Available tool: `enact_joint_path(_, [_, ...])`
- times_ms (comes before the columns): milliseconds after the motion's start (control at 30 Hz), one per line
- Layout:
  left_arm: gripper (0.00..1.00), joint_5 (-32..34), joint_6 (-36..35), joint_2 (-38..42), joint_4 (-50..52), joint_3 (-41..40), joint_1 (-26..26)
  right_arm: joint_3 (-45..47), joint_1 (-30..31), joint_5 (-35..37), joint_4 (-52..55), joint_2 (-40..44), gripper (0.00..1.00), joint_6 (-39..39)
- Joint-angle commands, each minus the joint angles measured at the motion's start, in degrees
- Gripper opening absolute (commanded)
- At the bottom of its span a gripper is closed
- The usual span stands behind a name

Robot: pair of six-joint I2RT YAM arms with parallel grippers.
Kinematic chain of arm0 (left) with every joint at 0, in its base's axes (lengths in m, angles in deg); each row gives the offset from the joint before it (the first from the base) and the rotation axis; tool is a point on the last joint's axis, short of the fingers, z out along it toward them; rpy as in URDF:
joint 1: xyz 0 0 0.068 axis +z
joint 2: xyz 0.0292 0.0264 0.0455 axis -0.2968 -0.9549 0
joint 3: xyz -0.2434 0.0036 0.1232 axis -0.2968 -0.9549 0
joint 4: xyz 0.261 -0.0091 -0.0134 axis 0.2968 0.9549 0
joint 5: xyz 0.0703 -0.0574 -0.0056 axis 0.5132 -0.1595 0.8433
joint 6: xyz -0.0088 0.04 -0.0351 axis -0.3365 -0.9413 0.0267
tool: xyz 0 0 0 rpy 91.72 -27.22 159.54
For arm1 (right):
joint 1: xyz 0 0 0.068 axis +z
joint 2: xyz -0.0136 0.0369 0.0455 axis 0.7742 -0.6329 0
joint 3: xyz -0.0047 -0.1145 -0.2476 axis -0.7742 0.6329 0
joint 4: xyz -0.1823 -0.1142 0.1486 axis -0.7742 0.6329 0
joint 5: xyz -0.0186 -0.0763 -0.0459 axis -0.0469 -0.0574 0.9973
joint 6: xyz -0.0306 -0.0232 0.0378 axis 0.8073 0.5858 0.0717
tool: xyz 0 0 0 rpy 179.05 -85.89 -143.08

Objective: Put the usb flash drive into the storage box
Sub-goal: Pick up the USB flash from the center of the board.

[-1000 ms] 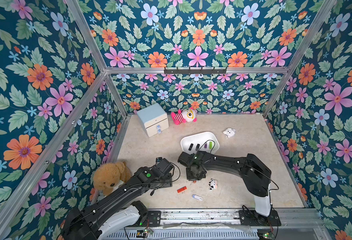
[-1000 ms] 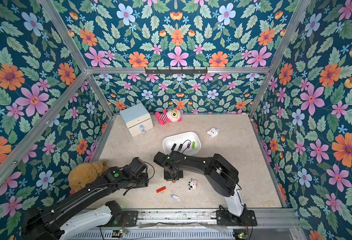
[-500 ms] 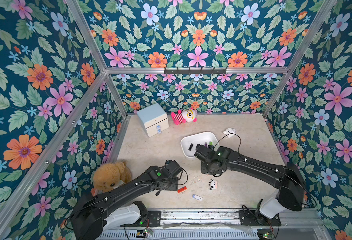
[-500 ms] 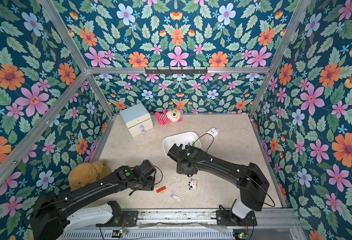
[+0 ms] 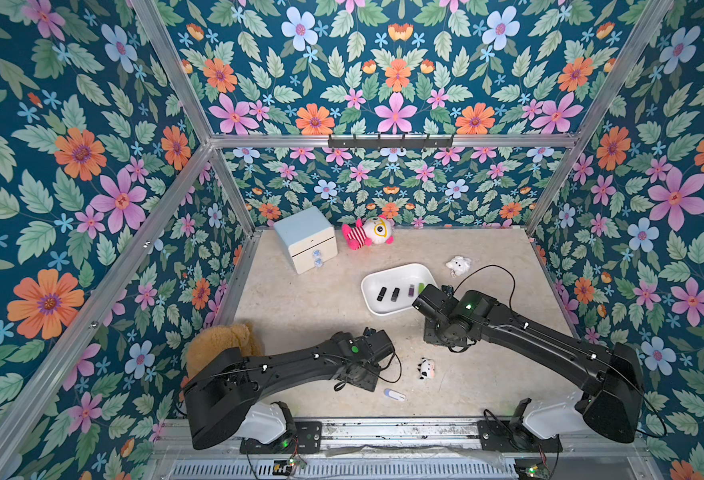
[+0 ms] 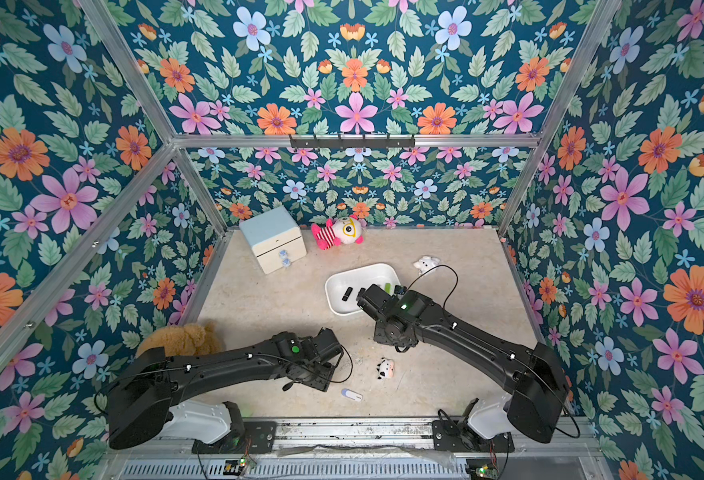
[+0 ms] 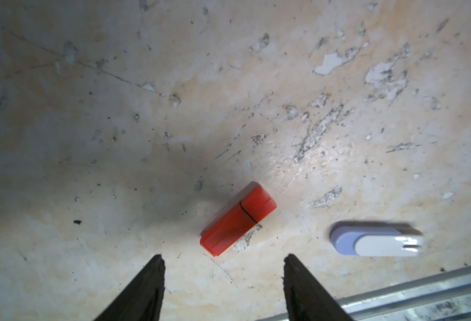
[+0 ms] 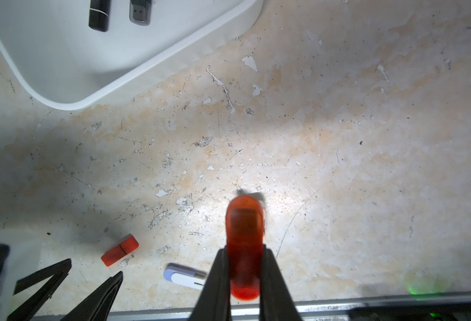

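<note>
Right now my right gripper [image 8: 245, 250] is clamped on an orange flash drive [image 8: 244, 222], one finger on each side and its rounded end poking out past my tips. I hold it over bare table [image 8: 340, 166], near the storage box [image 8: 61, 61] but outside its wall.

My left gripper [image 7: 223, 257] stands parted with nothing between its fingers. A red flash drive [image 7: 238, 218] lies flat just ahead of its tips. A white-and-lavender flash drive [image 7: 376, 239] lies beside that one, not touching it, near the metal rail [image 7: 423, 286].

Counting drives, I have one in my grip and two loose on the table. In a top view four more lie in a row inside the box: a black drive [image 5: 381, 293], a second black drive [image 5: 395, 294], a purple drive [image 5: 411, 290] and a green drive [image 5: 421, 287]. That makes seven in all.

Around them I count one cabinet [image 5: 306, 239] with two knobbed drawers by the far wall and two plush toys, a brown teddy [image 5: 221, 345] and a pink striped doll [image 5: 369, 232]. There are also two small figures, a white one [image 5: 458, 265] beyond the box and a cow [image 5: 426, 368] between my arms.
</note>
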Motion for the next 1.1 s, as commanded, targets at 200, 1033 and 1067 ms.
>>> enact_joint_path(200, [0.69,-0.4,-2.9,-1.7,-1.7,-1.6,-0.1,0.4,-0.8,1.8,2.0,2.1,0.0,0.0])
enact_joint_path(1033, [0.44,-1.7,-2.0,-4.9,-8.0,-4.6,0.7,0.9,-1.1,1.3,2.6,2.9,0.0,0.2])
enact_joint_path(1067, [0.43,-1.9,-2.0,-5.1,-8.0,-4.6,0.7,0.8,-1.1,1.3,2.5,2.9,0.0,0.2])
